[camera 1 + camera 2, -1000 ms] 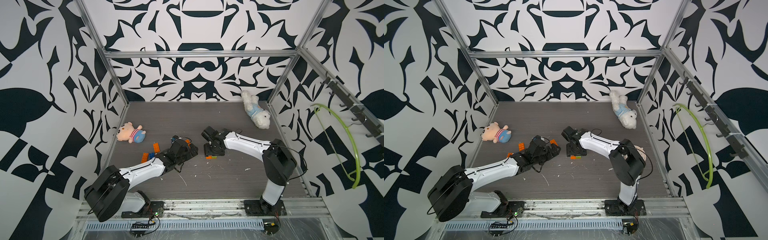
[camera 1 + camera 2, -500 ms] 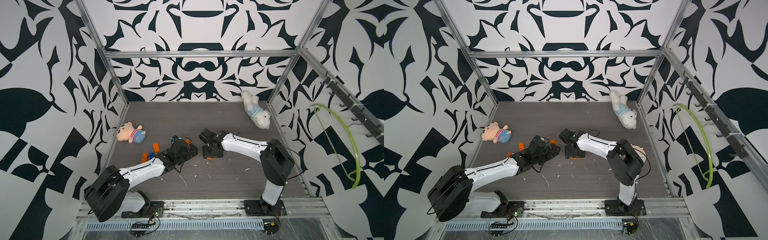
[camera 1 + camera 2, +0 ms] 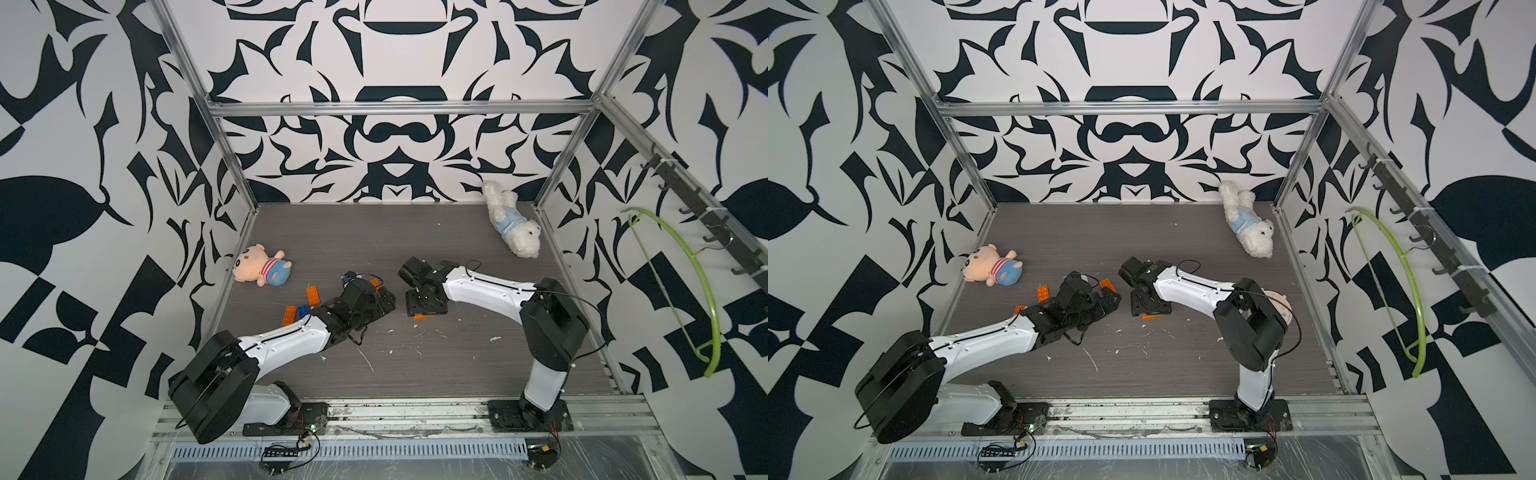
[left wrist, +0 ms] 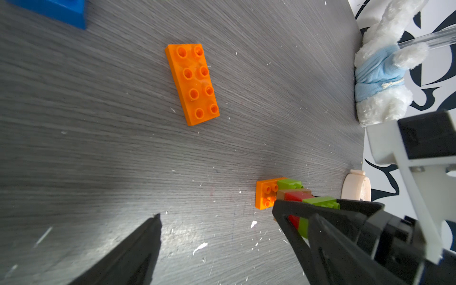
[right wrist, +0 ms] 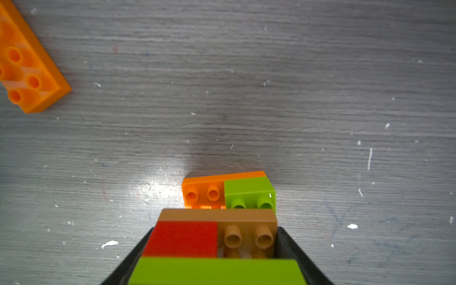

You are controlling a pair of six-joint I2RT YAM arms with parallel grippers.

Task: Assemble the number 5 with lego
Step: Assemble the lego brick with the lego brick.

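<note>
Bricks (image 5: 217, 217) in orange, lime, tan and red are joined in a stepped stack at the middle of the table (image 5: 246, 74), pinched by the low-reaching right gripper (image 5: 214, 234); the left gripper (image 4: 216, 213) is spread wide, empty.

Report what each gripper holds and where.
Right gripper clamps the red, tan, green and orange plastic brick assembly by its opposite sides; left gripper holds nothing.

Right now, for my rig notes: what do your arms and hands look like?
The left arm and right arm: white shells, black joints, thin black cables looping outside. The left hand and right hand: black, with two tapering fingers each.
</note>
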